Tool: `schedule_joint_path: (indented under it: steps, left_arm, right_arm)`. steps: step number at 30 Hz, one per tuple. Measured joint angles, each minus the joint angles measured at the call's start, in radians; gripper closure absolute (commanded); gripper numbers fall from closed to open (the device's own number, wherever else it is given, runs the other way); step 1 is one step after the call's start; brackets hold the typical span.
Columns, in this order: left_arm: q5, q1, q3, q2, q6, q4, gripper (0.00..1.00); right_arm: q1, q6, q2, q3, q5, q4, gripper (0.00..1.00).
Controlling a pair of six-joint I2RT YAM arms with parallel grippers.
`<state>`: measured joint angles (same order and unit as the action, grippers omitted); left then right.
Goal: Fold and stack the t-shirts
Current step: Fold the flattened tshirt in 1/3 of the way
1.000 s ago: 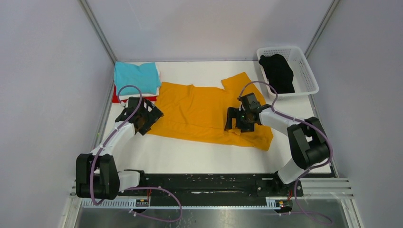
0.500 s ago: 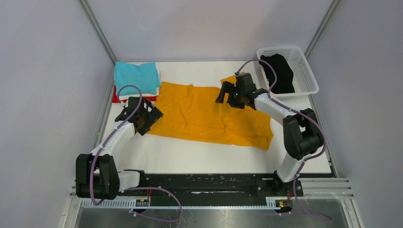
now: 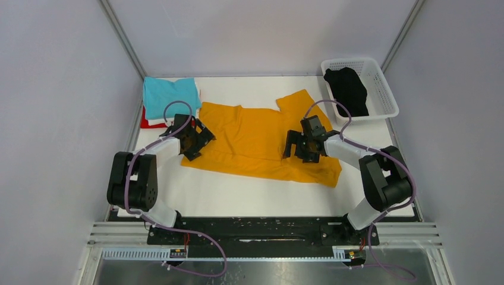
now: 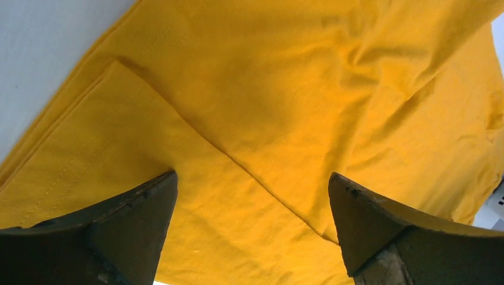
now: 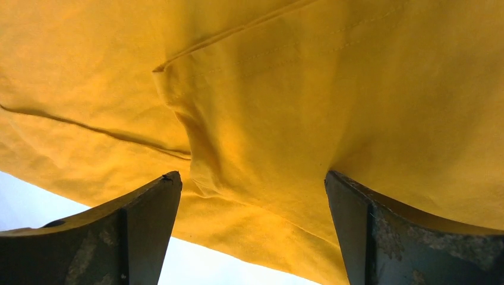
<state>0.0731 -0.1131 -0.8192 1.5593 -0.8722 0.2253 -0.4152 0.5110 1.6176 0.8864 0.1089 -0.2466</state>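
About a third of the white tabletop [image 3: 238, 202] is taken up by one mustard-orange t-shirt [image 3: 249, 133], spread out but rumpled, with a sleeve reaching toward the far right and creases through its near-right part. The risk lies here. A pinch could catch two layers at a doubled-over hem, or only a wrinkle, and the lift would drag the shirt crooked instead of folding it. Uneven pulls from the two sides could also bunch the middle or sweep cloth into the folded pile just beside it. Next in size, the white lattice basket [image 3: 385, 89] at the far right corner holds one crumpled black t-shirt [image 3: 347, 89], not yet folded. At the far left sits the stack, with a teal t-shirt [image 3: 169, 95] on top and a red t-shirt [image 3: 144, 123] peeping out beneath. Smallest, the left end effector [image 3: 193, 138] hangs over the orange shirt's left edge, jaws wide and empty. The right end effector [image 3: 300, 147] hangs over a folded seam on its right part, equally wide, gripping nothing.
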Motion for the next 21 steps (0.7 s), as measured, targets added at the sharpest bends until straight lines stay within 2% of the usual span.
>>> schedule_joint_path:
  steps: [4, 9, 16, 21]
  left_arm:
    - [0.007, 0.002, 0.039, -0.008, -0.018, -0.074, 0.01]
    - [0.018, -0.001, 0.183, -0.134, -0.054, -0.149, 0.01]
    - [0.030, -0.008, 0.345, -0.354, -0.082, -0.093, 0.01]
    - [0.037, -0.014, 0.402, -0.446, -0.095, -0.068, 0.01]
  right_arm:
    - [-0.001, 0.002, -0.006, -0.013, -0.011, 0.021, 0.01]
    - [-0.002, 0.003, -0.062, -0.072, -0.019, 0.031, 0.00]
    - [-0.002, 0.013, -0.167, -0.169, -0.013, 0.022, 0.01]
    - [-0.002, 0.013, -0.248, -0.238, 0.004, 0.016, 0.01]
